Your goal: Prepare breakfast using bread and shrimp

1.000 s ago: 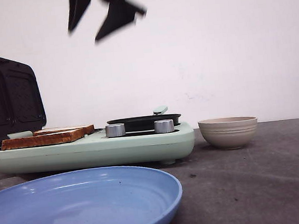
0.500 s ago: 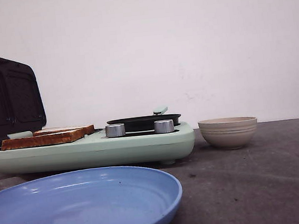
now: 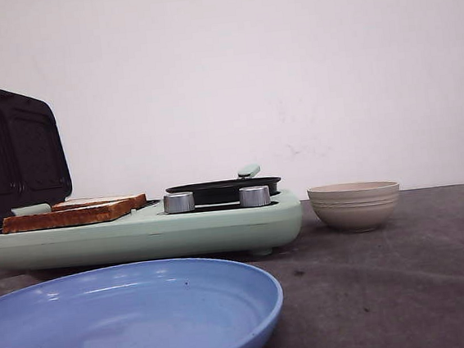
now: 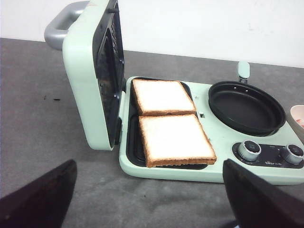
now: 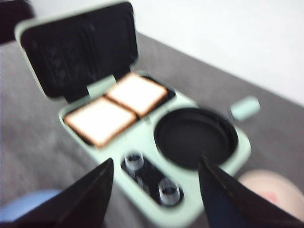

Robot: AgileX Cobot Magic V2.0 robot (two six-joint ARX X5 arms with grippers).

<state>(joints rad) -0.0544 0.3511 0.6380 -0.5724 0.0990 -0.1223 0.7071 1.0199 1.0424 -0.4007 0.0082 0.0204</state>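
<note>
Two slices of bread lie side by side in the grill tray of a mint-green breakfast maker (image 3: 139, 232), one nearer (image 3: 67, 214) and one farther (image 3: 103, 202). The left wrist view shows both pale faces with brown crusts (image 4: 175, 138) (image 4: 161, 96), and so does the blurred right wrist view (image 5: 100, 120) (image 5: 137, 92). My left gripper (image 4: 148, 164) hangs open above the table in front of the maker, holding nothing. My right gripper (image 5: 156, 160) is open and empty, high over the maker's knobs. The shrimp does not show clearly in any view.
The maker's black-lined lid (image 3: 12, 150) stands open at the left. A black pan (image 3: 223, 189) sits on its right half behind two silver knobs (image 3: 179, 202). A beige bowl (image 3: 354, 205) stands to the right. A blue plate (image 3: 130, 315) lies close in front.
A second ago a blurred dark gripper showed at the top of the front view. It has risen out of that view; the bread and dishes have not moved.
</note>
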